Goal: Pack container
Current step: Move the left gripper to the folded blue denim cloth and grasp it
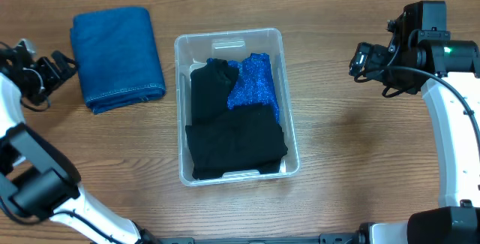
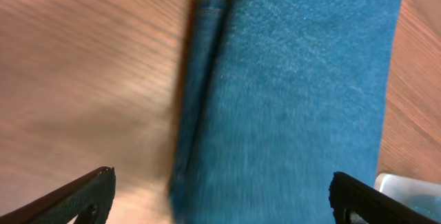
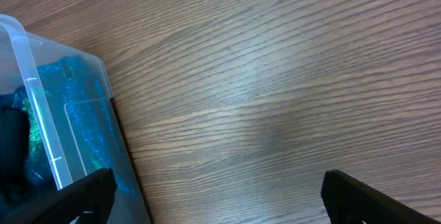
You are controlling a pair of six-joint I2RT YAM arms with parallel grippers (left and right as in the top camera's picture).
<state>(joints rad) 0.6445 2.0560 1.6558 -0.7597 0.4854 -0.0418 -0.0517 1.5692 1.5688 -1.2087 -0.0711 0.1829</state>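
The clear plastic container (image 1: 180, 109) stands mid-table. It holds a black cloth (image 1: 232, 143) and a sparkly blue cloth (image 1: 251, 82). A folded blue denim cloth (image 1: 116, 58) lies on the table left of the container. My left gripper (image 1: 56, 67) is open just left of the denim cloth; in the left wrist view its fingers (image 2: 220, 196) straddle the cloth's edge (image 2: 289, 86). My right gripper (image 1: 360, 60) is open and empty above bare table right of the container; its wrist view (image 3: 217, 193) shows the container's corner (image 3: 27, 65) at left.
The wooden table (image 1: 360, 154) runs wide on the right and in front of the container. The arm bases stand at the front edge, left and right of the middle.
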